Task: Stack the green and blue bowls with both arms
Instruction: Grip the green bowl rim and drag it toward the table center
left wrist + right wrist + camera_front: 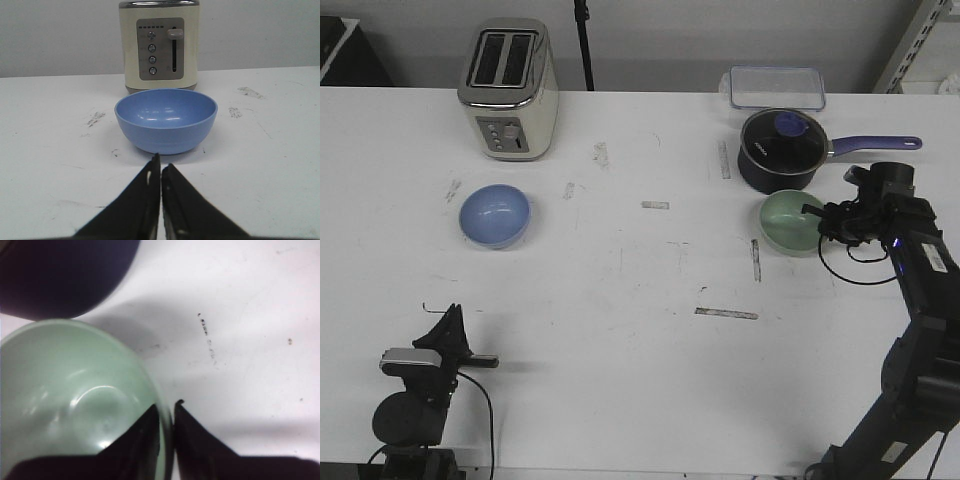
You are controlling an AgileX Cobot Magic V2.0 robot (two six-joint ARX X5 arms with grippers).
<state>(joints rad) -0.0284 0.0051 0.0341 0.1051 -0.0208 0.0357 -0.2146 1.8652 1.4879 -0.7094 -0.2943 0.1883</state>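
Note:
The pale blue bowl (495, 216) (166, 120) stands upright on the left of the white table, in front of the toaster. My left gripper (448, 318) (161, 166) is shut and empty, low near the front edge, a short way short of the blue bowl. The mint green bowl (792, 221) (75, 395) sits on the right, just in front of the saucepan. My right gripper (817, 222) (166, 407) is shut on the green bowl's rim, one finger inside, the other outside.
A cream toaster (509, 88) (159, 46) stands at the back left. A dark navy saucepan (782, 148) (65, 275) with a purple handle sits right behind the green bowl. A clear lidded box (775, 88) lies at the back edge.

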